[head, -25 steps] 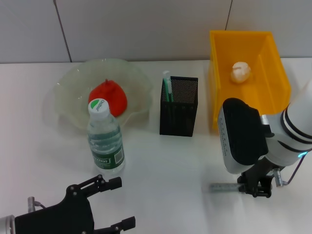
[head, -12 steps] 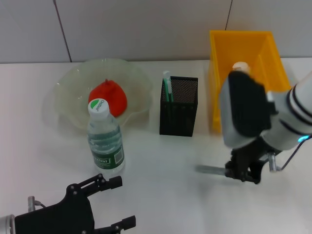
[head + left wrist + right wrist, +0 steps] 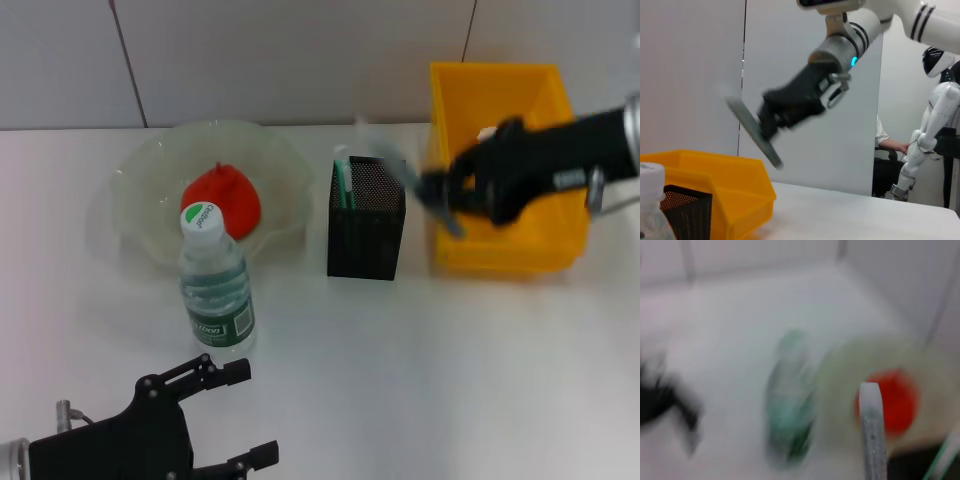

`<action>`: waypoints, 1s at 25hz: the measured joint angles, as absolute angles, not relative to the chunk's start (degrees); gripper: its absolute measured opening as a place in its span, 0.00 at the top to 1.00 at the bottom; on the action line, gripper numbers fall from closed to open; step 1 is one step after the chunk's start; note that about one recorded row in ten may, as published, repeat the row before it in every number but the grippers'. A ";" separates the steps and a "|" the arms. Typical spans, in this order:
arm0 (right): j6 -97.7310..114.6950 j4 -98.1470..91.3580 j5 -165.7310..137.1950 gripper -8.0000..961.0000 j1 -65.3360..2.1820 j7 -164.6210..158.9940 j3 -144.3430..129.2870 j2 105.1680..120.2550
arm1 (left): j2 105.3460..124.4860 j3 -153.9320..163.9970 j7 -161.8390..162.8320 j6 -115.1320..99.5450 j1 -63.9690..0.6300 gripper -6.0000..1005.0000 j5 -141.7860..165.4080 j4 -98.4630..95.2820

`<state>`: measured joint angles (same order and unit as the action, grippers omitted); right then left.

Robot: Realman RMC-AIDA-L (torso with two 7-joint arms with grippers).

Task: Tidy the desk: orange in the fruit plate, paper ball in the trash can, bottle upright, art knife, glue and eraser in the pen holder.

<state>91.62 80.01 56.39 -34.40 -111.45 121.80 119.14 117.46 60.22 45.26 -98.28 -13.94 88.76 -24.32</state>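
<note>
My right gripper (image 3: 447, 196) is shut on the grey art knife (image 3: 412, 178) and holds it in the air, tilted, between the pen holder (image 3: 367, 228) and the trash can (image 3: 560, 215). The knife also shows in the left wrist view (image 3: 754, 132) and the right wrist view (image 3: 872, 435). The orange (image 3: 222, 198) lies in the fruit plate (image 3: 140, 160). The bottle (image 3: 215, 285) stands upright in front of the plate. The paper ball (image 3: 488, 133) lies in the trash can, mostly behind my right arm. My left gripper (image 3: 252, 413) is open and parked at the near left. The eraser is out of view.
A green-and-white stick (image 3: 344, 178) stands in the pen holder. The pen holder stands close to the left wall of the trash can. A white wall runs along the table's back edge.
My right gripper has lifted the art knife off the table at the near right and swung it up and back, to above the gap between pen holder and trash can. The left arm has not moved.
</note>
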 joint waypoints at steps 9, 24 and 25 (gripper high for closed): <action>74.38 58.22 92.63 0.88 -29.56 -89.77 122.10 119.26 | 117.51 60.20 45.12 -98.18 -14.20 0.18 88.99 -24.35; 67.18 27.88 110.57 0.88 -38.64 -63.23 121.72 119.60 | 117.94 60.25 45.10 -100.34 -14.00 0.18 89.12 -25.32; 66.35 26.66 111.16 0.88 -39.14 -62.15 121.52 119.62 | 117.94 60.28 45.11 -100.27 -14.07 0.18 89.12 -25.31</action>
